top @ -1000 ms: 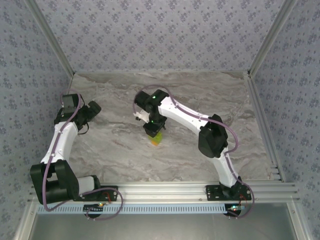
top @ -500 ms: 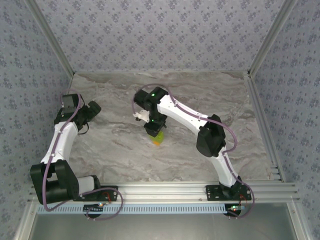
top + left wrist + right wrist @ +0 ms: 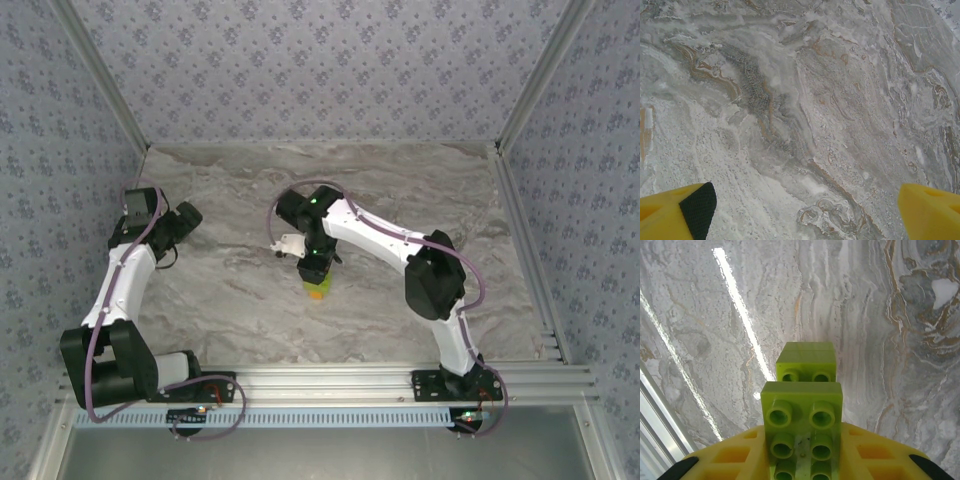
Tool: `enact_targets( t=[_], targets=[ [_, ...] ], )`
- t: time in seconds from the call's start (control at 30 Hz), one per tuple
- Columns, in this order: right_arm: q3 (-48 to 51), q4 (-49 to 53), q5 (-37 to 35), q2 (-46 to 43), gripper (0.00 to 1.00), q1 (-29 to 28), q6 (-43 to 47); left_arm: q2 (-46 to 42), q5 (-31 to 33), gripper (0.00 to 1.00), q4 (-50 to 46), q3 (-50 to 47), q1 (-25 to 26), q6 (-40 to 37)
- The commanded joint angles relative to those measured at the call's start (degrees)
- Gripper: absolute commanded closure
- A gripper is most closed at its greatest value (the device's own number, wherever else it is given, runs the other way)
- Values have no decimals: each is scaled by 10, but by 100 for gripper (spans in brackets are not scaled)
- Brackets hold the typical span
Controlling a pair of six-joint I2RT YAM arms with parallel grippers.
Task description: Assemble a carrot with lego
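Observation:
The carrot [image 3: 316,290] is a small stack of lego, lime-green with an orange bit at its near end, at the middle of the marble table. My right gripper [image 3: 314,272] points down over it and is shut on it. In the right wrist view a studded lime-green brick [image 3: 802,415] sits between the yellow fingers [image 3: 730,457], and a second lime-green brick [image 3: 806,362] juts beyond it; the right gripper [image 3: 802,455] holds the stack above the table. The orange brick is hidden there. My left gripper [image 3: 185,220] rests at the far left, and in its wrist view the left gripper [image 3: 805,212] is open with nothing between its fingers.
The marble tabletop [image 3: 240,300] is walled by patterned panels on three sides. An aluminium rail [image 3: 330,378] runs along the near edge by the arm bases. A white cable clip [image 3: 288,243] sticks out beside the right wrist.
The right gripper has shifted slightly toward the near edge and turned a little, carrying the lego stack with it. The left arm has not moved.

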State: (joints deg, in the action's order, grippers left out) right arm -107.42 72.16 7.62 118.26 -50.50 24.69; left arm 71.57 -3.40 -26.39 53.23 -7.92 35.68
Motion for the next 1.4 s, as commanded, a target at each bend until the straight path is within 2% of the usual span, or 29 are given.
enact_targets(
  t=[0.0,0.8,1.23,1.37],
  targets=[
    [-11,6,20,-4,64,0,47,0,-1,5,-3,11,-4,1],
    [-50,45,-7,40,59,-24,42,1,-1,5,-3,13,-4,1],
    [-41,11,-3,-3,27,-20,22,1,-1,5,-3,12,-3,1],
    [-31,-27,2,-53,23,-9,3,0,-1,5,-3,11,-4,1]
  ],
)
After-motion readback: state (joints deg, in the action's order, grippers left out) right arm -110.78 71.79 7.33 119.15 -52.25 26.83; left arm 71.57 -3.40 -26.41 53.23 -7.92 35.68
